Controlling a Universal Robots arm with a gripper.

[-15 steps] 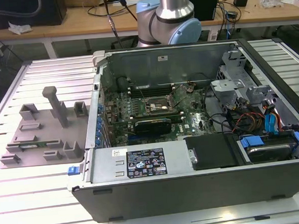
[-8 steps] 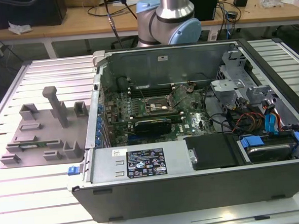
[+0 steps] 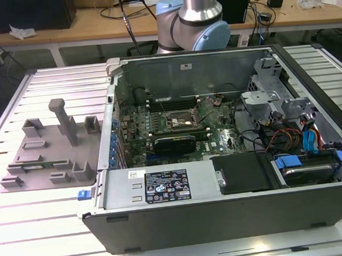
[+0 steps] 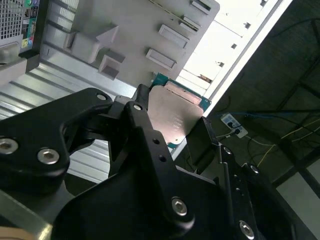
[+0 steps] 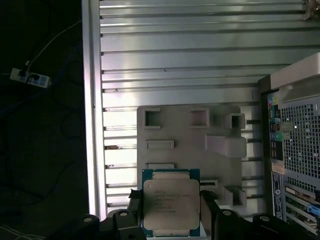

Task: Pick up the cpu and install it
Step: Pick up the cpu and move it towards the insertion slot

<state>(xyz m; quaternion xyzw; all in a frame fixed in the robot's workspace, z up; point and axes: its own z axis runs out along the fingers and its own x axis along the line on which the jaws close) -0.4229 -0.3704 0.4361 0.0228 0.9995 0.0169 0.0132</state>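
Ribbed table (image 5: 175, 50), grey tray (image 5: 185, 132) beneath, claw (image 5: 170, 212) clamping cpu (image 5: 171, 197)

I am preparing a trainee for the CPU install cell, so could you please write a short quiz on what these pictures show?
1. True or false: the gripper is shut on the cpu.
2. In the first wrist view, what lies beyond the held cpu? A the grey fixture tray; B a keyboard; C a screwdriver set.
3. Fill in: in the exterior view, the grey fixture tray sits on the exterior view's ____ of the computer case.
Key: 1 true; 2 A; 3 left.
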